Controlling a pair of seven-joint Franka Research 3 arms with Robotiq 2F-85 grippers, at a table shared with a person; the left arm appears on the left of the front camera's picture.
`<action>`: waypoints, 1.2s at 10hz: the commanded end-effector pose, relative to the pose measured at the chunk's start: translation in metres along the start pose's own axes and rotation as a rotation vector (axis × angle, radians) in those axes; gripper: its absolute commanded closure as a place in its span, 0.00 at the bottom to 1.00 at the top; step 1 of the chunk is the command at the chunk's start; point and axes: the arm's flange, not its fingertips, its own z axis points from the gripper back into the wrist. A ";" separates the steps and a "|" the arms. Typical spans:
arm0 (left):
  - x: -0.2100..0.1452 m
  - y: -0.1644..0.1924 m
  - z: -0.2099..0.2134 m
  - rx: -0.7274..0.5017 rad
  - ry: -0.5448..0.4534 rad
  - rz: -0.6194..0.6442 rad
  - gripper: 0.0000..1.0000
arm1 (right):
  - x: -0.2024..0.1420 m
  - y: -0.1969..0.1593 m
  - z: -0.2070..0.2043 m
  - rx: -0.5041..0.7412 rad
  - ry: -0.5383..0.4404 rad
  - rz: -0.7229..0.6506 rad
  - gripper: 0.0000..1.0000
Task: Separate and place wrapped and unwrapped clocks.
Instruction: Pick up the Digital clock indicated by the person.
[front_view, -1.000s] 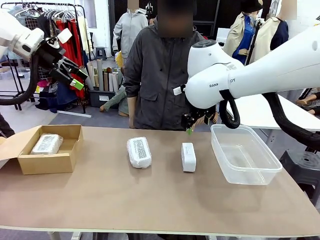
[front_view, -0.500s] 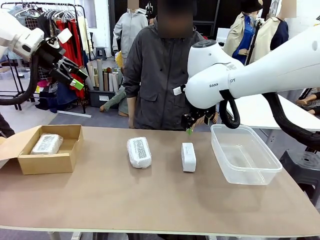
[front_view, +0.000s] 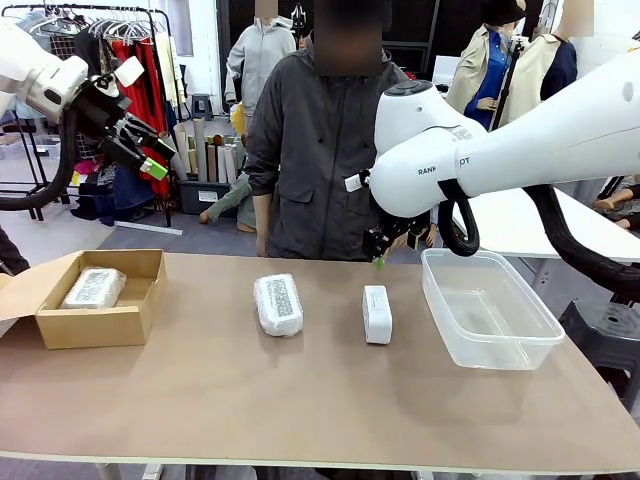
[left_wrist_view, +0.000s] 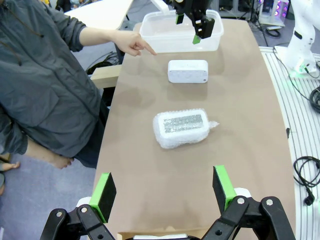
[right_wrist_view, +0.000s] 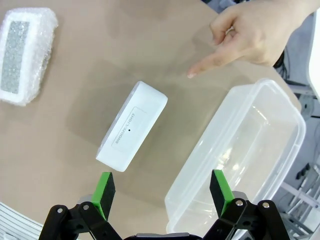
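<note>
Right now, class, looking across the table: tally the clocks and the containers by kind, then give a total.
Wrapped clocks: 2
Unwrapped clock: 1
Cardboard box: 1
Clear plastic tub: 1
Total: 5

Legible print: two spots.
Unwrapped clock (right_wrist_view: 131, 126), right wrist view: small grey capitals along the panel on its top face read "SNOOZE/LIGHT", with a small dark dot just beside the words. Right arm (front_view: 440, 170), front view: dark capitals on the white casing near the wrist joint read "RAN", then "OT" a little further along; the letters before and between them can't be made out.
</note>
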 end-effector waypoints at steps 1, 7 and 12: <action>0.000 -0.001 0.001 0.003 0.000 0.001 0.00 | -0.001 0.000 -0.001 0.000 0.003 -0.008 0.00; 0.000 -0.001 0.001 0.003 0.000 0.001 0.00 | 0.009 -0.020 -0.062 0.213 0.028 -0.392 0.00; 0.000 -0.001 0.001 0.003 0.000 0.001 0.00 | -0.008 0.021 -0.092 0.072 0.051 -0.570 0.00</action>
